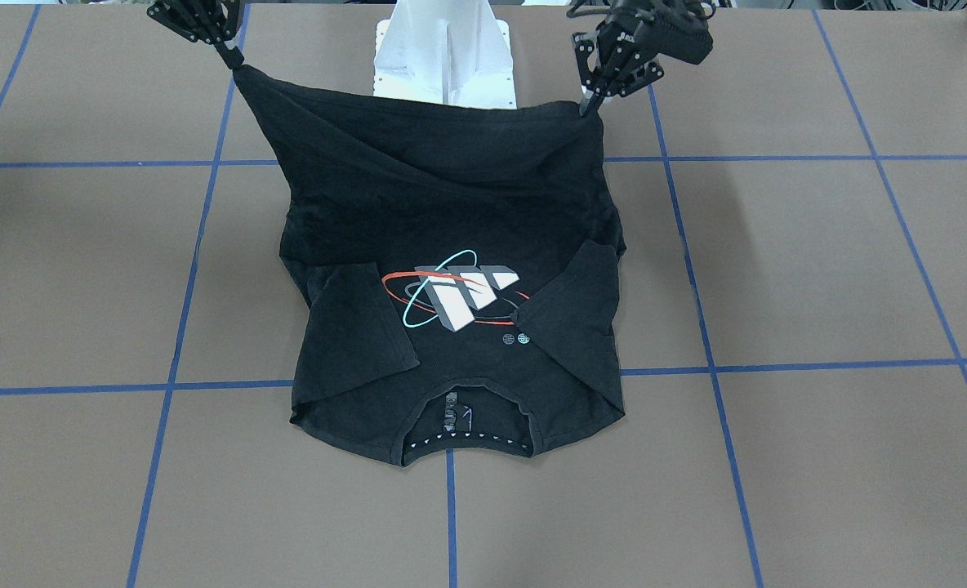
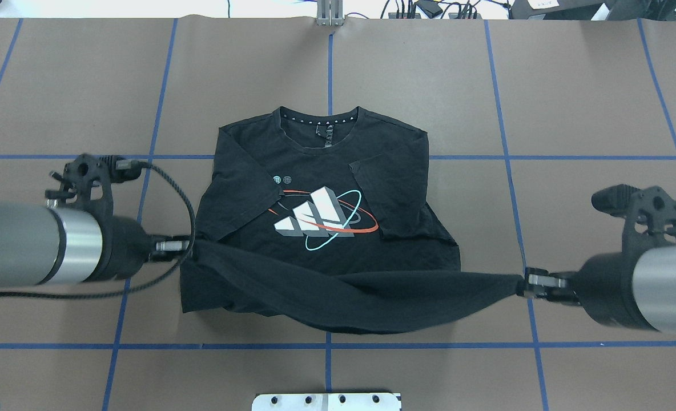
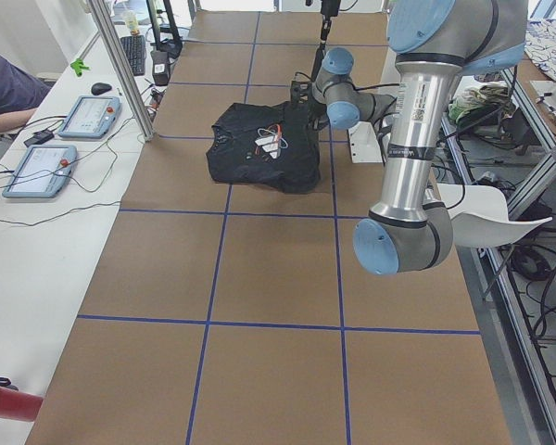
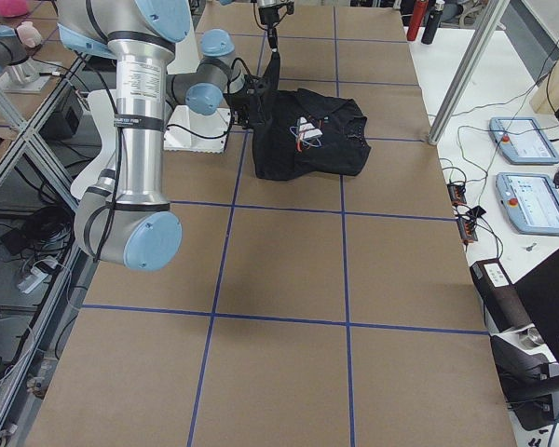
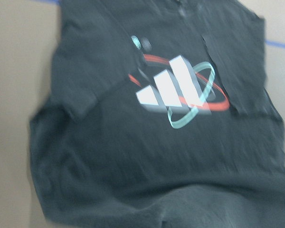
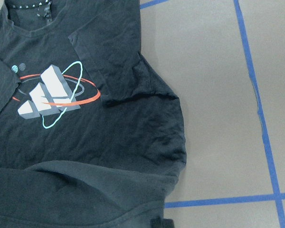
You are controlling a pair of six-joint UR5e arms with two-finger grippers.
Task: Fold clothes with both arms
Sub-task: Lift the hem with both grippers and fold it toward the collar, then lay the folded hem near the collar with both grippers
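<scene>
The black T-shirt (image 2: 326, 188) lies face up on the table, both sleeves folded in over the chest graphic (image 2: 324, 220); it also shows in the front view (image 1: 451, 343). My left gripper (image 2: 185, 246) is shut on the left hem corner. My right gripper (image 2: 525, 283) is shut on the right hem corner. Both hold the hem (image 2: 361, 297) lifted above the table, stretched between them over the shirt's lower part. In the front view the left gripper (image 1: 588, 108) and right gripper (image 1: 237, 65) pinch the raised corners. Both wrist views show the shirt (image 5: 171, 118) (image 6: 85, 118) below.
Brown table with blue tape grid lines (image 2: 328, 346). The white pedestal mount (image 1: 444, 61) stands at the robot's side of the table. Operator tablets (image 3: 46, 167) and cables lie on a side bench beyond the table's far edge.
</scene>
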